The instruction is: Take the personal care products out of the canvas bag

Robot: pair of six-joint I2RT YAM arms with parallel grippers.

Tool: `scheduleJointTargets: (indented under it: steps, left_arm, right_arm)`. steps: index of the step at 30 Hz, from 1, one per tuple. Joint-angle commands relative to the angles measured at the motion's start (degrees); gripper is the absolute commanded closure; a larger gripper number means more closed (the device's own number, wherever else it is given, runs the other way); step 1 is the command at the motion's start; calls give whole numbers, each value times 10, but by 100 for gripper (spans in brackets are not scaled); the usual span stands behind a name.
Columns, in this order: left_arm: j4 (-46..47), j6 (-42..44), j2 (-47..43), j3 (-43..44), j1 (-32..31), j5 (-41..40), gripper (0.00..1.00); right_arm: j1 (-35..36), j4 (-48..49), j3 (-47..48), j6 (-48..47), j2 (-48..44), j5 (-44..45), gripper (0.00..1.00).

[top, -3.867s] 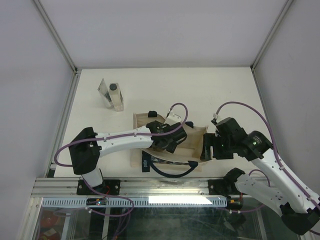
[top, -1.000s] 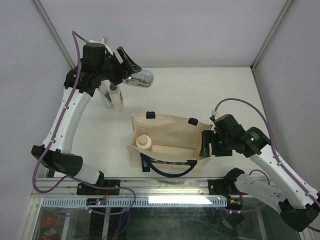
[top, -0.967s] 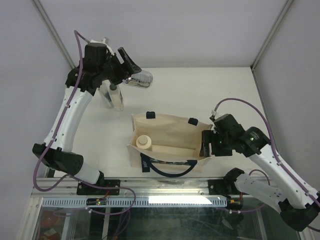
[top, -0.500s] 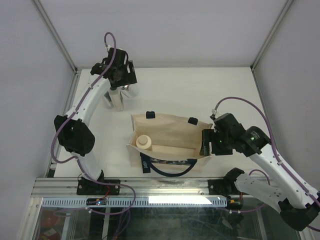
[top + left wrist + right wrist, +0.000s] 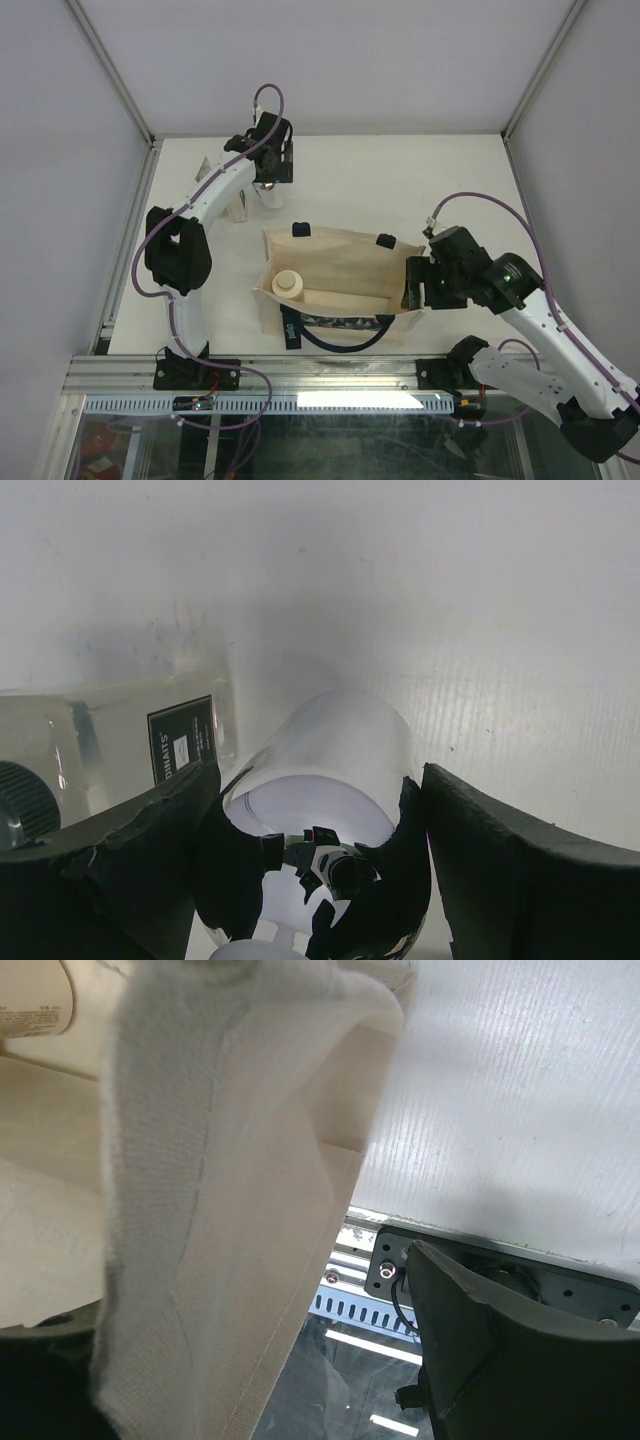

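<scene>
While right fingers [image 5: 480, 1360] stay open at canvas bag [image 5: 340, 262] rim, left fingers [image 5: 520, 880] clasp silvery bottle [image 5: 330, 750] just beside clear bottle [image 5: 130, 750].

I work in a lab test cell: white table [image 5: 400, 180], plain wall panels [image 5: 330, 60], aluminium frame rails [image 5: 110, 70].

"Where is the left arm [image 5: 215, 195]?"

"It is stretched far forward from its base, elbow raised and wrist bent over. The left gripper [image 5: 270, 183] points down, its jaws set wide and pressed on both sides of a bottle [image 5: 320, 770]."

"And the right arm [image 5: 540, 310]?"

"It is folded close to its base, forearm reaching left towards the middle. The right gripper [image 5: 412, 285] points mostly down, its jaws open at the end wall of the bag [image 5: 230, 1160]."
</scene>
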Motion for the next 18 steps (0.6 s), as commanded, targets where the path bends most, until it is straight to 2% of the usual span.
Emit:
scheduleJointTargets:
  steps: [1,11,18]
  left_arm:
    - [73,19,-1,16,3,-63,100]
    - [82,42,17,10,6,-113,100]
    - [78,36,25,7,16,-95,98]
  right_arm:
    - [2,1,16,6,-12,22,25]
    - [2,-3,14,6,-19,21,25]
    - [1,-1,11,5,-22,18,25]
